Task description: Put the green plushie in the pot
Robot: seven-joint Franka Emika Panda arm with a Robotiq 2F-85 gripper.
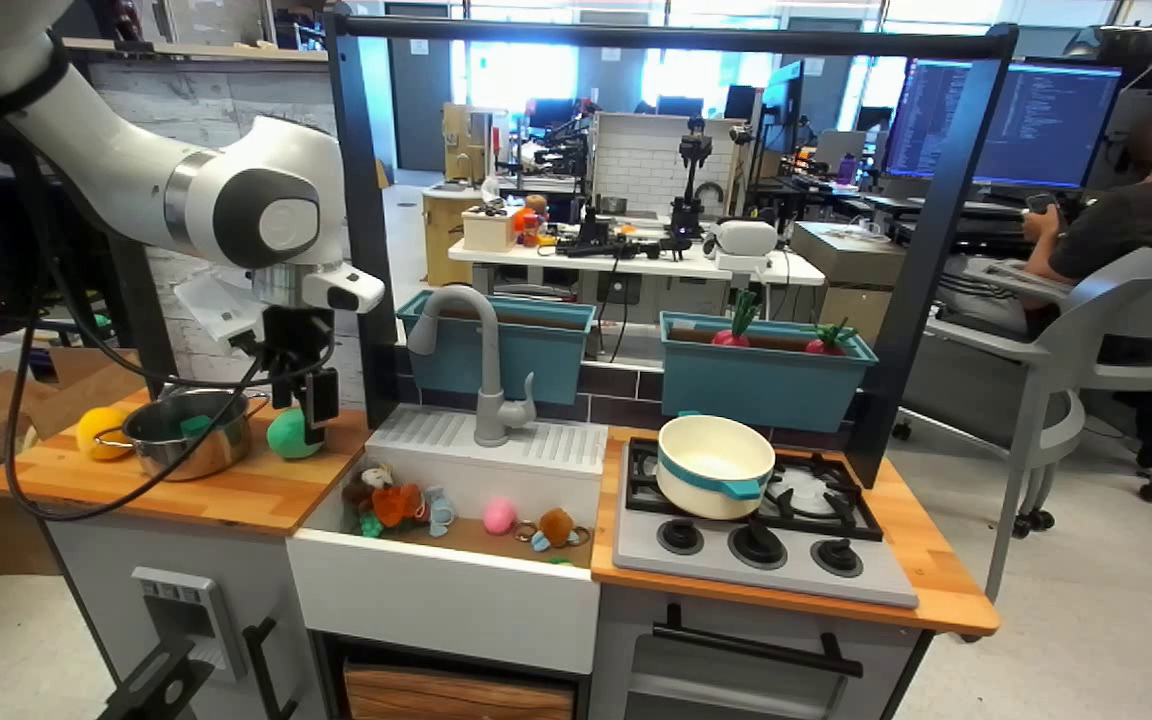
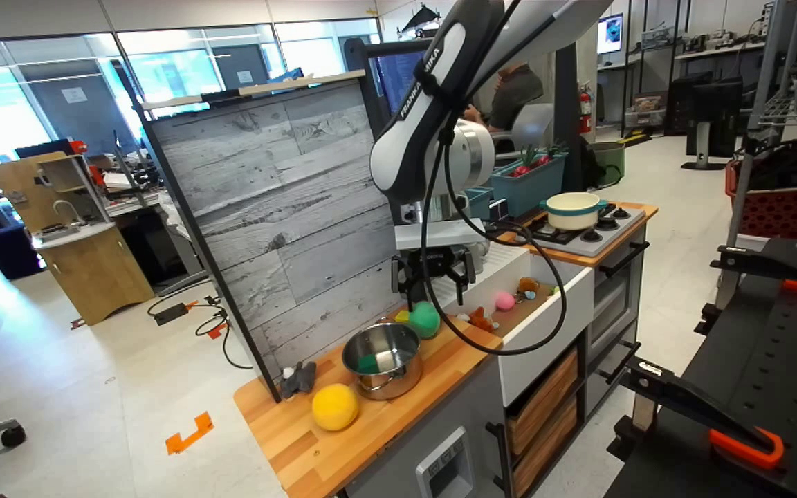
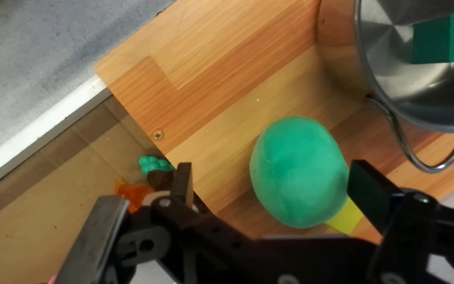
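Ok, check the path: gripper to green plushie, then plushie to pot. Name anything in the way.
Nothing visible stands between the open gripper and the green plushie. On the way to the pot, only its own wall rises, with a handle jutting nearby, so lifting over is probably needed. A green block lies inside.

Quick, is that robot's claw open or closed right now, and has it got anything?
Gripper: open, its fingers spread well apart, holding nothing; the green plushie is not gripped.
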